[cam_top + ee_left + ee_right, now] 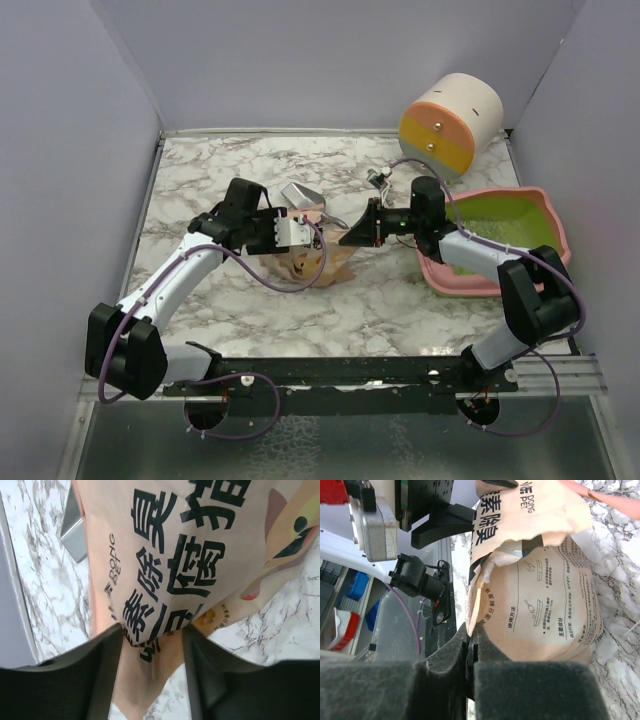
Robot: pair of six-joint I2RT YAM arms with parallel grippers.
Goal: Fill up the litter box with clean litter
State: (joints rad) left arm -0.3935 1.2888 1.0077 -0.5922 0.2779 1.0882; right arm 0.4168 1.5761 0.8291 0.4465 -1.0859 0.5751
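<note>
The litter box (548,222), pink with a lime-green inside, sits at the right of the table. No litter lies in it. A tan paper bag (322,262) printed with black characters stands between the two arms. My right gripper (357,232) is shut on the bag's (545,610) folded edge, the paper pinched at the tips of the right gripper (472,634). My left gripper (298,232) is on the bag's other side. In its wrist view the left gripper (152,630) stands open, with a corner of the bag (175,555) between the jaws.
A silver scoop (301,194) lies just behind the bag, also seen as the grey scoop (75,532) beside it. A round cream drum (450,122) with orange and yellow bands stands at the back right. Grey walls enclose the marble table (220,170).
</note>
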